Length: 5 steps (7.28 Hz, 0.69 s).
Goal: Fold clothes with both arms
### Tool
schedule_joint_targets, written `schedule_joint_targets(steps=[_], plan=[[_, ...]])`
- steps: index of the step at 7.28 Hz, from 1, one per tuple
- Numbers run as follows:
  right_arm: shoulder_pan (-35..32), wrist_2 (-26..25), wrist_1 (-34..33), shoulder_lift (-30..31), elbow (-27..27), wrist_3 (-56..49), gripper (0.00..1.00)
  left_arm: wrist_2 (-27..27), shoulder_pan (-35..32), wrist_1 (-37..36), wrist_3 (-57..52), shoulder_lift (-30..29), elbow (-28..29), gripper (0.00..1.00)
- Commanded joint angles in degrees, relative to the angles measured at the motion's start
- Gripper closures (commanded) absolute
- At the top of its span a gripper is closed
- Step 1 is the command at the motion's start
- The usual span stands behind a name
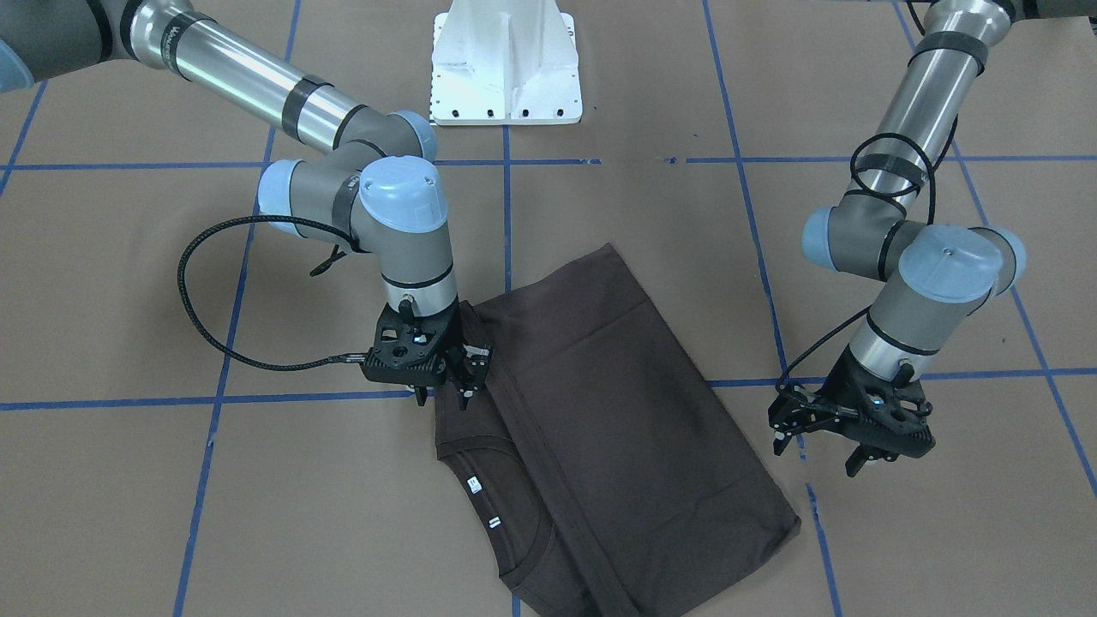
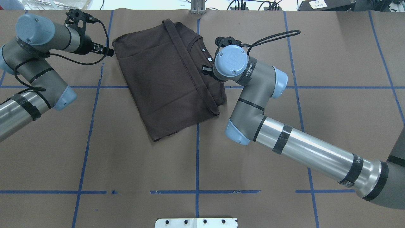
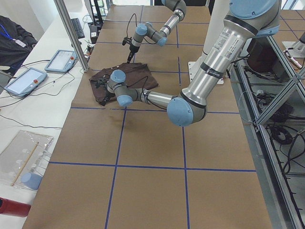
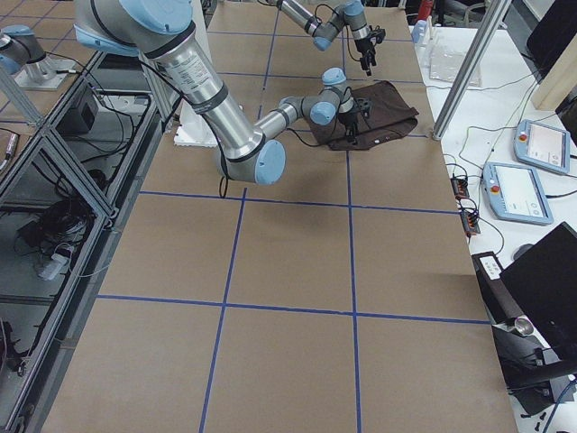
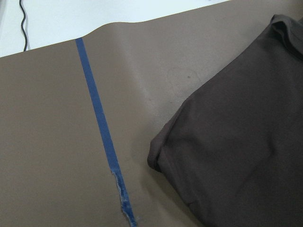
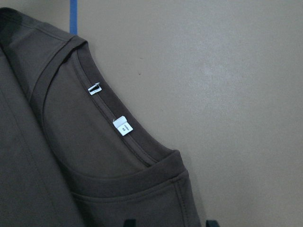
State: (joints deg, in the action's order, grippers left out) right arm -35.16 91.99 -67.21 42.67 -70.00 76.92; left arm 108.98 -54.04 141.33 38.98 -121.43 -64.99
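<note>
**A:** Why does the black two-finger right gripper hang at the left edge of the dark brown-grey short-sleeved T-shirt?

**B:** I think it prepares to take the shoulder for a fold. Its fingers stand apart and hold nothing.

**A:** And the black left gripper?

**B:** It is at the right of the frame, over the bare brown paper table, apart from the shirt. It is also spread and empty.

**A:** The count?

**B:** One shirt, flat at lower centre, two small white neck tags and two grippers.
</note>
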Motion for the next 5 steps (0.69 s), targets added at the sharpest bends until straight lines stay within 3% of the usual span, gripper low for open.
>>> schedule_joint_targets(steps=[1, 5], plan=[[0.44, -0.93, 0.32, -0.13, 1.35, 0.16, 0.41, 0.0, 0.16, 0.0, -0.05, 0.94, 0.04, 0.0], [1.5, -3.57, 0.32, -0.39, 2.76, 0.25, 0.42, 0.0, 0.07, 0.0, -0.05, 1.02, 0.04, 0.0]])
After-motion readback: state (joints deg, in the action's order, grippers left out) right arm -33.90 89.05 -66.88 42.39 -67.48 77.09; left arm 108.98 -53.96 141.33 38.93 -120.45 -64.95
